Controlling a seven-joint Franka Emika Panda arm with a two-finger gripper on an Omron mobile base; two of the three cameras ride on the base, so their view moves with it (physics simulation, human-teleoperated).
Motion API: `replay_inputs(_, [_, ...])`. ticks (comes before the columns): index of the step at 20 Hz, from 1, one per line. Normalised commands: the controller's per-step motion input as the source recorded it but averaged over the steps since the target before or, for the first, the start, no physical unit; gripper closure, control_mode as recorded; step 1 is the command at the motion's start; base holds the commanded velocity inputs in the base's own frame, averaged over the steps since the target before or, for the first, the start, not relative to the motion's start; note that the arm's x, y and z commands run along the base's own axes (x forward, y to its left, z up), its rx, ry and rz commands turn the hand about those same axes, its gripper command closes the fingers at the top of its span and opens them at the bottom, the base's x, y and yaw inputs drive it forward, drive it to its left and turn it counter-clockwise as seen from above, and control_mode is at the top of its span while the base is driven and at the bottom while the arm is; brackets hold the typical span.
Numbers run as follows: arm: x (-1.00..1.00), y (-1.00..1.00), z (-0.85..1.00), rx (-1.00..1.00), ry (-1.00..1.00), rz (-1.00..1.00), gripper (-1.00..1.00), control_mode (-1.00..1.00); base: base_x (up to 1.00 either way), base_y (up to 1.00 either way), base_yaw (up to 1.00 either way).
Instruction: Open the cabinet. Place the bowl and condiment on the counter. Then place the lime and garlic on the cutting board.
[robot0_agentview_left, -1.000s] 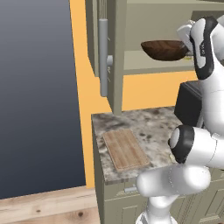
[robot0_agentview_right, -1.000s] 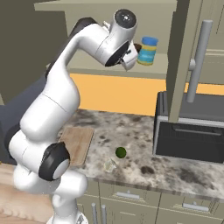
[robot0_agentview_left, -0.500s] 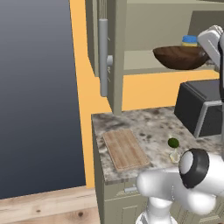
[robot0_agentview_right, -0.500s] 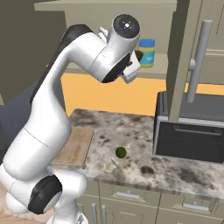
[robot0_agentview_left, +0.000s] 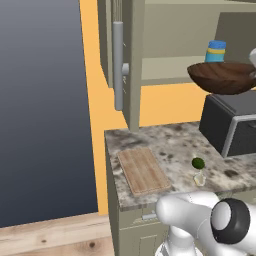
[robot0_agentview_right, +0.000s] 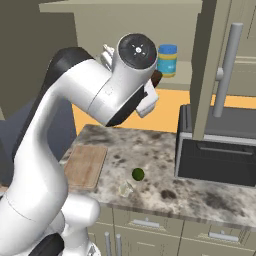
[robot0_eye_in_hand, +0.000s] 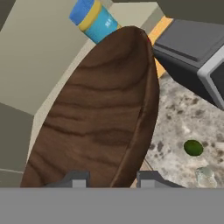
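One bowl (robot0_agentview_left: 224, 77), dark brown wood, wide and shallow, hangs in the air in front of the open cabinet (robot0_agentview_left: 170, 45), above the black appliance (robot0_agentview_left: 232, 125). In the hand view the bowl's rim (robot0_eye_in_hand: 144, 113) passes between the two dark finger tips, one tip on each side of it, so the gripper (robot0_eye_in_hand: 109, 178) is clamped on the rim and carries the bowl.

One condiment container (robot0_agentview_left: 216, 51), blue with a yellow band and blue top, stands upright on the cabinet shelf just behind the bowl; it also shows in the right base view (robot0_agentview_right: 167, 60), past the arm's wrist.

One cabinet door (robot0_agentview_left: 120, 60) stands swung open at the left, its long grey bar handle (robot0_agentview_left: 118, 65) vertical. A second door with a similar bar handle (robot0_agentview_right: 226, 70) hangs open at the right in the right base view.

One cutting board (robot0_agentview_left: 144, 170), light wood, lies flat and bare on the speckled counter (robot0_agentview_left: 170, 145) near its left end.

One lime (robot0_agentview_left: 198, 163), small and dark green, sits on the counter to the right of the board and apart from it. One garlic bulb (robot0_agentview_left: 199, 178), pale, lies just beside the lime, nearer the counter's front edge; whether they touch cannot be told.
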Motion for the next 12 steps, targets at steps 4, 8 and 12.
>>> replay_inputs(4, [-0.69, 0.00, -0.26, 0.00, 0.00, 0.00, 1.00, -1.00, 0.00, 0.00, 0.00])
replay_inputs(8, [-0.31, 0.18, -0.48, 0.00, 0.00, 0.00, 1.00, -1.00, 0.00, 0.00, 0.00])
replay_inputs(12, [-0.21, 0.31, -0.35, 0.00, 0.00, 0.00, 1.00, -1.00, 0.00, 0.00, 0.00])
